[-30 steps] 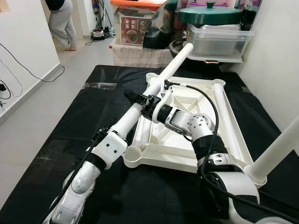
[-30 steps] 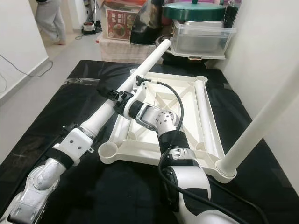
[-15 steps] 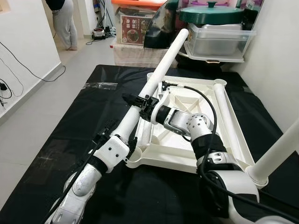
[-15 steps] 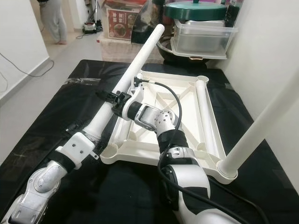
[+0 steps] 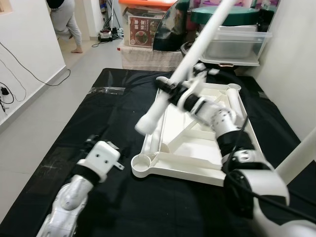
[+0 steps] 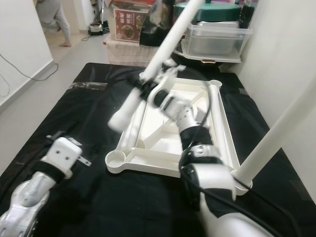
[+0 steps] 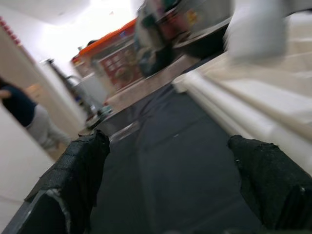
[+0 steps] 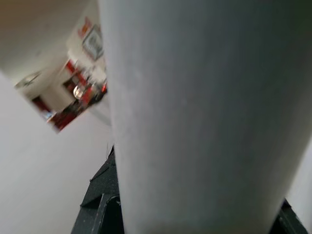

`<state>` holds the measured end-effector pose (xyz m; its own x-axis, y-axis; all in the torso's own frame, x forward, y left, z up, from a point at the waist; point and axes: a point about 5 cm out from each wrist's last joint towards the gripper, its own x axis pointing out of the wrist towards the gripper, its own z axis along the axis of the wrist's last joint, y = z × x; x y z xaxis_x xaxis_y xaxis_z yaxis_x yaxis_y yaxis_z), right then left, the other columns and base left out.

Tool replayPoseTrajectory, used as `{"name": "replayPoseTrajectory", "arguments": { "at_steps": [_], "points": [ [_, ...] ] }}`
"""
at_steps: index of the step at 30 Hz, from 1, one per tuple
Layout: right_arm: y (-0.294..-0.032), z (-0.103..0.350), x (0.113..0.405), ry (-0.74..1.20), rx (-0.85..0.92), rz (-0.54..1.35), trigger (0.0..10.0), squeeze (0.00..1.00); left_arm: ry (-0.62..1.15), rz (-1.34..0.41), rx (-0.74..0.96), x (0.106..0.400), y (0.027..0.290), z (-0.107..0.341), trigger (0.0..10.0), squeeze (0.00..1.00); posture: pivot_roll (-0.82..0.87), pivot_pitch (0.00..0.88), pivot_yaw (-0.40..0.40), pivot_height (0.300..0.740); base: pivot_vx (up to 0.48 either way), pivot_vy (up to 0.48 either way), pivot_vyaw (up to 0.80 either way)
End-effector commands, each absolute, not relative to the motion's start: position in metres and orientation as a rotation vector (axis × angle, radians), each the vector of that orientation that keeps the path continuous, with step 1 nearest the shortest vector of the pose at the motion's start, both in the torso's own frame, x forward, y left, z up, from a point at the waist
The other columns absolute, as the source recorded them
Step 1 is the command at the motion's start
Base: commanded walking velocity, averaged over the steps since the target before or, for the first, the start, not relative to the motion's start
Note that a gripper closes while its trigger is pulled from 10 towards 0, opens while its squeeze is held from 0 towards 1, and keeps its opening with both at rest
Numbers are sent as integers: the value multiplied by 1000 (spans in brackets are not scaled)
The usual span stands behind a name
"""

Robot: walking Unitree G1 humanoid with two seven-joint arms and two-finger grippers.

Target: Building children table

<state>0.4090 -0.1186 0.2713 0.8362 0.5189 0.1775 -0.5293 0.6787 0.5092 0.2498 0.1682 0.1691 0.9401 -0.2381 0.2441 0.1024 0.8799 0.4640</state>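
A long white table leg (image 5: 190, 57) hangs tilted in the air, its lower end blurred over the upturned white tabletop frame (image 5: 247, 131). My right gripper (image 5: 169, 90) is shut on the leg near its lower third, and the right wrist view has the leg (image 8: 195, 122) pressed between the fingers. My left gripper (image 7: 168, 141) is open and holds nothing, low over the black mat at the front left, apart from the leg. A second leg (image 5: 302, 155) stands in the frame's near right corner. The round socket (image 5: 140, 165) at the near left corner is bare.
The frame lies on a black mat (image 5: 98, 108) on a table. Behind it stand a clear bin (image 5: 232, 44) with a green lid and stacked boxes (image 5: 143, 29). A white wall (image 5: 296, 64) runs along the right. A person (image 5: 64, 19) stands far back left.
My left gripper let go of the leg and dropped back to the front left. My right gripper lifted the leg up and to the right, tilting it steeper.
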Motion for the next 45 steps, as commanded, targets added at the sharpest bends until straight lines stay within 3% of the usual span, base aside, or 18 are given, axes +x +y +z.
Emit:
{"name": "replayPoseTrajectory", "arguments": {
  "at_steps": [1, 2, 3, 10, 14, 17, 18, 19, 21, 22, 30, 45],
  "points": [
    [-118, 274, 410, -36, 563, 577, 0, 0, -293, -164, 466, 249, 167, 168, 10000, 953, 70, 0, -84, 740, 0, 0, 0],
    [-121, 279, 410, -57, 572, 568, 0, 0, -268, -115, 458, 250, 169, 164, 10000, 188, 68, 0, -84, 740, 0, 0, 0],
    [-122, 283, 410, -72, 580, 570, 0, 0, -235, -76, 444, 251, 171, 159, 10000, 0, 62, 0, -78, 740, 0, 0, 0],
    [-106, 287, 400, -90, 588, 657, 0, 0, -62, -46, 400, 250, 166, 132, 10000, 0, 60, 0, -73, 740, 0, 0, 0],
    [-91, 280, 390, -144, 475, 717, 0, 0, -28, -74, 374, 248, 164, 128, 10000, 0, 63, 0, -67, 740, 0, 0, 0],
    [-82, 279, 382, -195, 405, 771, 667, 0, -23, -86, 361, 248, 165, 128, 10000, 0, 61, 0, -62, 740, 0, 0, 0],
    [-78, 278, 379, -204, 377, 795, 3608, 0, -22, -96, 350, 249, 165, 128, 10000, 0, 58, 0, -61, 740, 0, 0, 0],
    [-77, 276, 379, -199, 359, 792, 4784, 0, -21, -101, 350, 249, 165, 128, 10000, 0, 58, 0, -60, 740, 0, 0, 0],
    [-76, 275, 379, -196, 347, 788, 4784, 0, -21, -103, 350, 249, 165, 128, 10000, 0, 58, 0, -60, 740, 0, 0, 0],
    [-76, 274, 380, -190, 338, 780, 10000, 0, -20, -106, 349, 249, 164, 128, 10000, 0, 59, 0, -59, 740, 0, 0, 0],
    [-76, 266, 379, -156, 295, 713, 10000, 0, -13, -108, 342, 249, 162, 129, 10000, 0, 64, 0, -62, 740, 0, 0, 0],
    [-36, 260, 353, -150, 318, 845, 10000, 0, -58, -267, 402, 259, 151, 139, 10000, 0, 56, 0, -53, 740, 0, 0, 0]
  ]
}}
